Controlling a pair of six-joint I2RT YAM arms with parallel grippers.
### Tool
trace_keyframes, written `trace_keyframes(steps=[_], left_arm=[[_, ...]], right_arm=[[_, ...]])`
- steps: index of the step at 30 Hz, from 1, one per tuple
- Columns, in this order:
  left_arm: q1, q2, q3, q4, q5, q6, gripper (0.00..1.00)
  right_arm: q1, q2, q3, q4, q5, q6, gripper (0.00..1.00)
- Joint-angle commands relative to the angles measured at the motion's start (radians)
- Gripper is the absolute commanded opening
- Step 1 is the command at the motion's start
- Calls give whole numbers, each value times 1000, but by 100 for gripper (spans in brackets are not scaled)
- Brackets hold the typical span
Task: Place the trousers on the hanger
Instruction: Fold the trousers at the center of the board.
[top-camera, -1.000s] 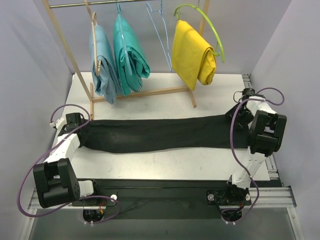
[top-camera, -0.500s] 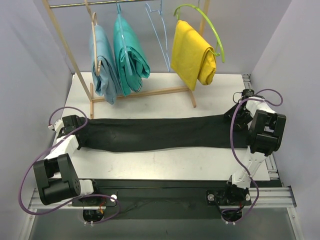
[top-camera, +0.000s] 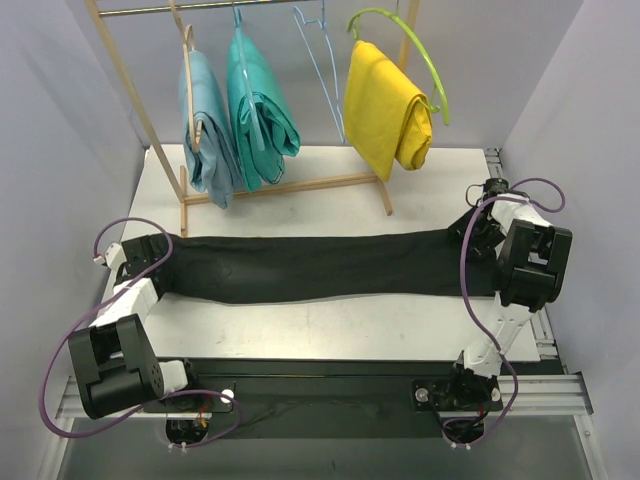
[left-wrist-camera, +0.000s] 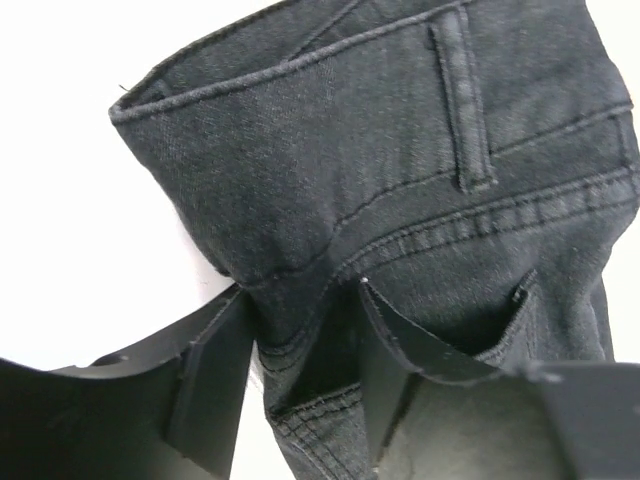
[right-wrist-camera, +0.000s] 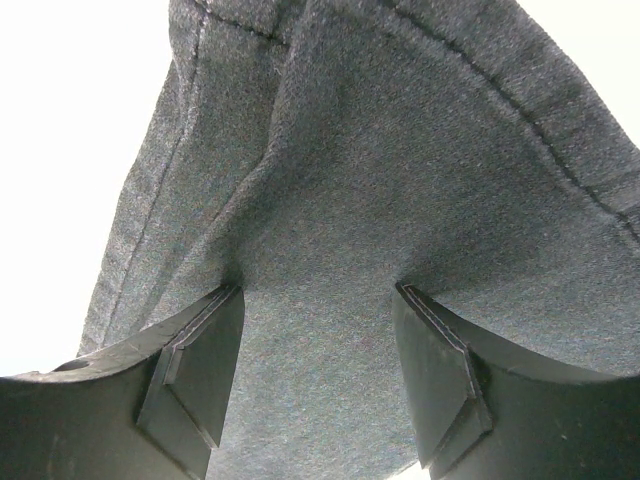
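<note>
The black trousers (top-camera: 320, 265) lie stretched in a long band across the white table (top-camera: 330, 325). My left gripper (top-camera: 152, 250) is shut on their waistband end, which fills the left wrist view (left-wrist-camera: 380, 150) with a fold bunched between the jaws (left-wrist-camera: 300, 290). My right gripper (top-camera: 478, 232) is open over the leg end, and dark fabric (right-wrist-camera: 400, 130) runs between its jaws (right-wrist-camera: 318, 290). The light-blue wire hanger (top-camera: 322, 70) hangs bare on the rack rail at the back, far from both grippers.
A wooden rack (top-camera: 290, 186) stands on the far half of the table. On it hang a light-blue garment on a tan wooden hanger (top-camera: 205, 135), a teal garment (top-camera: 262, 105), and a yellow garment (top-camera: 385, 110) on a lime-green hanger (top-camera: 432, 75).
My left gripper has moved a little left and outward with the waistband, drawing the trousers tauter. The right gripper has barely moved.
</note>
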Motion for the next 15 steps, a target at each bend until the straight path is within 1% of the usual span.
trace_keyframes(steps=[1,4,5,6,7,9,10,12,13,15], left_arm=[[18,22,-10,101,53,-27,51],[18,56,-7,81,53,-39,52],[18,62,1,60,45,-47,55],[18,71,20,29,24,-64,61],[18,74,30,-35,7,-73,61],[18,59,37,-75,-38,-88,64],[18,48,31,-89,-47,-90,68],[26,17,24,-91,-55,-87,71],[30,11,14,-91,-55,-87,75],[46,0,10,-96,-61,-88,75]], right_arm=[[9,27,7,-21,-20,-8,61],[9,23,11,-22,-21,-8,61],[8,21,11,-22,-21,-11,61],[9,15,10,-24,-21,-11,61],[9,13,8,-25,-18,-13,60],[9,6,0,-24,-16,-13,61],[9,4,-4,-24,-16,-11,61],[11,-2,-16,-24,-13,-11,61],[12,-2,-19,-24,-13,-8,61],[17,-8,-23,-24,-12,-10,61]])
